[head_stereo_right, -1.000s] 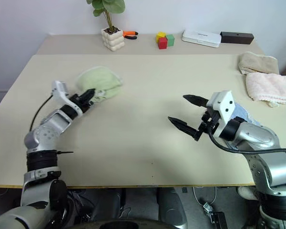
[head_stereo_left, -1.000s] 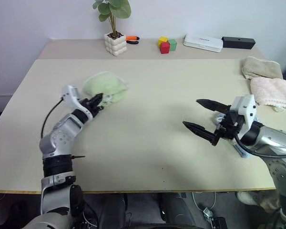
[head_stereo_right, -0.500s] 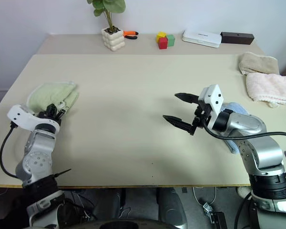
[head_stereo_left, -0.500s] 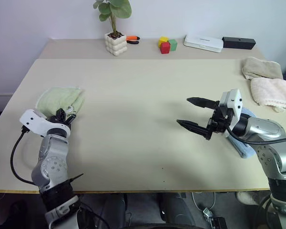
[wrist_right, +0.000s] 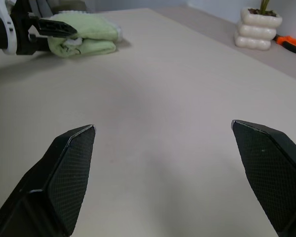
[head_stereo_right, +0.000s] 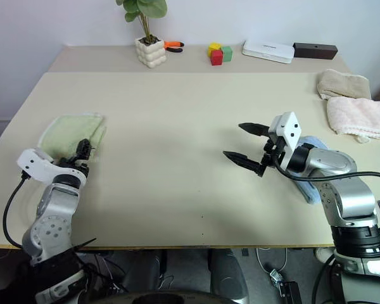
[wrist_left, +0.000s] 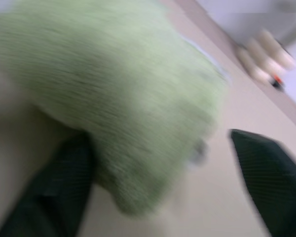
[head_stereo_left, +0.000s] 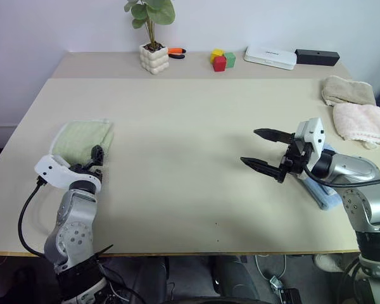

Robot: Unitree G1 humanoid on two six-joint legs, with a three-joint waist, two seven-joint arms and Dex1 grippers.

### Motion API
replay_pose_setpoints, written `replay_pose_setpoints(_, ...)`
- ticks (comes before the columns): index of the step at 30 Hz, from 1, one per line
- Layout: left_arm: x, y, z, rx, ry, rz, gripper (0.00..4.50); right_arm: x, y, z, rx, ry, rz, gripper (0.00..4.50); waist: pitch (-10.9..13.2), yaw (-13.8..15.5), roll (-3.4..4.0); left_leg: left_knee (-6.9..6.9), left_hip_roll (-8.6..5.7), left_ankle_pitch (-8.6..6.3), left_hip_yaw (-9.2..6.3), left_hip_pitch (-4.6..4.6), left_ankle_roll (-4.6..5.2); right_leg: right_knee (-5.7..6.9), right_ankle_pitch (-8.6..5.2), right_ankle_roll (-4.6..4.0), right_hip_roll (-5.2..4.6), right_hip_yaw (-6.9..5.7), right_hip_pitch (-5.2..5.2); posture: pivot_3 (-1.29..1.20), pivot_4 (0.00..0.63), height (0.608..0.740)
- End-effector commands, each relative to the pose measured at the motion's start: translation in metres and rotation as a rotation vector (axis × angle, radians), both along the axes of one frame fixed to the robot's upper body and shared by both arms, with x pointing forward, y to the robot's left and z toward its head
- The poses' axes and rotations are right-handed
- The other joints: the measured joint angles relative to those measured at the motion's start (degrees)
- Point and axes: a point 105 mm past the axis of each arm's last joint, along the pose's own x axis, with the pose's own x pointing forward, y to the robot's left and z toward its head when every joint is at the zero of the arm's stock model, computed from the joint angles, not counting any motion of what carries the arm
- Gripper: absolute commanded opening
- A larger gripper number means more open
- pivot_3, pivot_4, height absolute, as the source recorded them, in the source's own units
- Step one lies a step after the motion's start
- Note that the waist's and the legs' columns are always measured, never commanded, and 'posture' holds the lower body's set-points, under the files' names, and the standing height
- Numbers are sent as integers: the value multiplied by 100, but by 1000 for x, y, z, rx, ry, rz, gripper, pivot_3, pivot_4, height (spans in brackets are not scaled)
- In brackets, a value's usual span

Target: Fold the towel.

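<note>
1. At the left edge of the head views, the towel (head_stereo_left: 83, 138) lies bunched and partly folded on the table (head_stereo_left: 196, 139), a pale green pad with one whitish trimmed edge toward the frame's top.

2. Just below it in the frame sits the left tool (head_stereo_left: 96, 161), its black fingers (wrist_left: 54, 192) spread wide; in the left wrist view one finger lies against the towel's near edge and the other stands clear to the side, so the tool has hold of nothing.

3. Far across at centre right, the right tool (head_stereo_left: 263, 149) hangs above bare table, its two fingers (wrist_right: 64, 173) wide apart and empty, pointing toward the frame's left.

4. Relation that matters: the towel lies directly ahead of the left tool, touching or nearly so, while it is well apart from the right one, with open table between.

5. Its long axis seems to run roughly from frame bottom to frame top, tilted a little rightward; the blur in the wrist view keeps me from being surer.

6. My judgement is that the left arm is the nearer one for any next grasp; the right would have to cross most of the table.
</note>
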Motion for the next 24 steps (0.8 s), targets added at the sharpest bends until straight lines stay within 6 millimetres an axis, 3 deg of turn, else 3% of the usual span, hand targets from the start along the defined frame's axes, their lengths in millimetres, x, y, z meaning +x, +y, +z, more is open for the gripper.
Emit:
replay_pose_setpoints(1, -8, -35, 16, 30, -50, -189, 4440, -11, 3, 24, 86, -35, 67, 4500, 0, 2, 0, 1, 0, 0, 0, 0, 0, 0, 0, 0, 0, 0, 0, 0, 150, 740)
replay_pose_setpoints(5, -13, -61, 16, 110, -44, -332, 4440, -15, 0, 30, 118, -9, 106, 4500, 0, 3, 0, 1, 0, 0, 0, -1, 0, 0, -2, -3, 0, 0, 0, 0, 150, 740)
replay_pose_setpoints(8, -11, -60, 15, 100, -50, -357, 4440, -13, -1, 29, 101, 4, 99, 4500, 0, -12, 0, 1, 0, 0, 0, 1, 1, 0, -11, -21, 0, 0, 0, 0, 150, 740)
replay_pose_setpoints(11, -9, -66, 21, 241, -78, -436, 4440, -11, -8, 30, 103, 8, 73, 4500, -1, -6, 2, -2, 1, 0, 0, 2, 1, 2, -11, -21, 2, 0, -2, 0, 150, 740)
replay_pose_setpoints(16, 10, -65, 44, 444, -192, -614, 4440, -9, -17, 28, 74, 1, 3, 4500, -1, 15, 2, 1, 0, 0, 2, 0, 1, -1, -13, -25, 0, 1, -1, 0, 150, 740)
replay_pose_setpoints(19, 35, -58, 55, 554, -266, -674, 4440, -5, -29, 27, 42, -13, -31, 4500, -2, 20, 6, -2, 0, 0, 6, 0, 1, -6, -13, -26, -1, 1, -1, 0, 150, 740)
replay_pose_setpoints(24, 46, -62, 53, 692, -264, -902, 4440, -3, -30, 30, 47, -37, -42, 4500, 0, -34, 7, -11, 1, -3, 11, -3, 5, -10, -9, -18, 0, 4, -7, 0, 150, 740)
